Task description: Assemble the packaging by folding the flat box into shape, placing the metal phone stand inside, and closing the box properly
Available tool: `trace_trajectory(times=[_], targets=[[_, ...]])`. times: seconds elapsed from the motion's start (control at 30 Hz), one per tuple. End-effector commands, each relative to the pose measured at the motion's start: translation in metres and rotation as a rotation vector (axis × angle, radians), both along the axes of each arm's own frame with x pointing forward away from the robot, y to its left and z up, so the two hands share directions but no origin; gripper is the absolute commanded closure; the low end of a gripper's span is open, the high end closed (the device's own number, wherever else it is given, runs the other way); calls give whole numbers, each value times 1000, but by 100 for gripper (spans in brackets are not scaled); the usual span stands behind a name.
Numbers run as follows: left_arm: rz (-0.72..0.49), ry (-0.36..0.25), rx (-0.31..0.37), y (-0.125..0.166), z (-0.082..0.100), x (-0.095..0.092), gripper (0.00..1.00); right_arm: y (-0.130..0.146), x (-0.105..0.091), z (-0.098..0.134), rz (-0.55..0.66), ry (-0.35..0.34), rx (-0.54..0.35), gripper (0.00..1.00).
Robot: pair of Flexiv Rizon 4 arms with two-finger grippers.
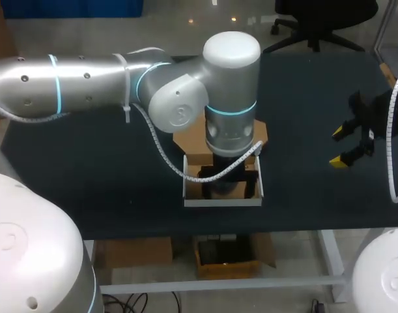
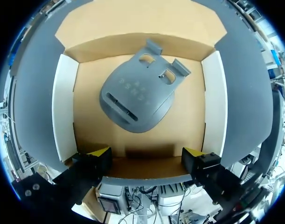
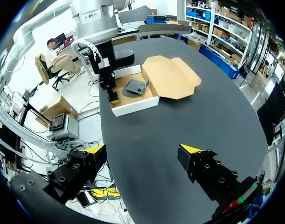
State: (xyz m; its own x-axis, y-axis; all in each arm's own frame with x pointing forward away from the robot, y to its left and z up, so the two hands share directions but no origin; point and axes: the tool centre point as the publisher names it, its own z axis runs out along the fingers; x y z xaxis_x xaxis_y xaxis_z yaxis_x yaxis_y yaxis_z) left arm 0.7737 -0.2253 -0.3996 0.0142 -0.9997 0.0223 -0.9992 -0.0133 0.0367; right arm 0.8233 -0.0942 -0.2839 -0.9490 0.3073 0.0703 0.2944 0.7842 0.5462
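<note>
An open cardboard box [image 2: 65,112] with white side walls lies near the table's front edge, its brown lid [image 2: 142,21] folded flat behind it. The grey metal phone stand [image 2: 138,95] lies flat on the box floor. My left gripper [image 2: 146,154] hangs open low inside the box, its yellow fingertips [image 2: 99,152] apart and touching nothing. In the head view my left wrist [image 1: 231,124] covers most of the box [image 1: 221,203]. My right gripper [image 3: 143,150] stands open over bare table well to the right, also seen as the right gripper [image 1: 342,147], facing the box [image 3: 133,103].
The dark table [image 1: 303,189] stretches bare between the box and my right gripper. The box's near wall lies close to the table's front edge. The flat lid [image 1: 189,140] takes up the space just behind the box.
</note>
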Motion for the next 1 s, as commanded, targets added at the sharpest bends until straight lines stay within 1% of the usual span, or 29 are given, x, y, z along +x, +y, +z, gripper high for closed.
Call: trace_trajectory(times=[0.03, 0.13, 0.23, 0.43, 0.5, 0.53, 0.6, 0.67, 1.0], targets=[[3, -7, 7, -1, 1, -8, 0, -1, -1, 1, 1, 0, 1, 0], [6, -8, 10, -1, 2, -9, 0, -1, -1, 1, 1, 0, 1, 0], [18, -30, 5, 2, 8, -4, 0, -1, -1, 1, 1, 0, 1, 0], [13, -112, -57, 15, 38, 10, 0, -1, -1, 1, 1, 0, 1, 0], [11, -131, -68, 22, 48, 16, 0, -1, -1, 1, 1, 0, 1, 0], [1, -142, -90, 25, 53, 19, 0, -1, -1, 1, 1, 0, 1, 0], [-5, -148, -102, 33, 60, 26, 0, -1, -1, 1, 1, 0, 1, 0], [-24, -160, -132, 41, 66, 32, 0, -1, -1, 1, 1, 0, 1, 0], [-123, -179, -249, 71, 87, 67, 0, -1, -1, 1, 1, 0, 1, 0]])
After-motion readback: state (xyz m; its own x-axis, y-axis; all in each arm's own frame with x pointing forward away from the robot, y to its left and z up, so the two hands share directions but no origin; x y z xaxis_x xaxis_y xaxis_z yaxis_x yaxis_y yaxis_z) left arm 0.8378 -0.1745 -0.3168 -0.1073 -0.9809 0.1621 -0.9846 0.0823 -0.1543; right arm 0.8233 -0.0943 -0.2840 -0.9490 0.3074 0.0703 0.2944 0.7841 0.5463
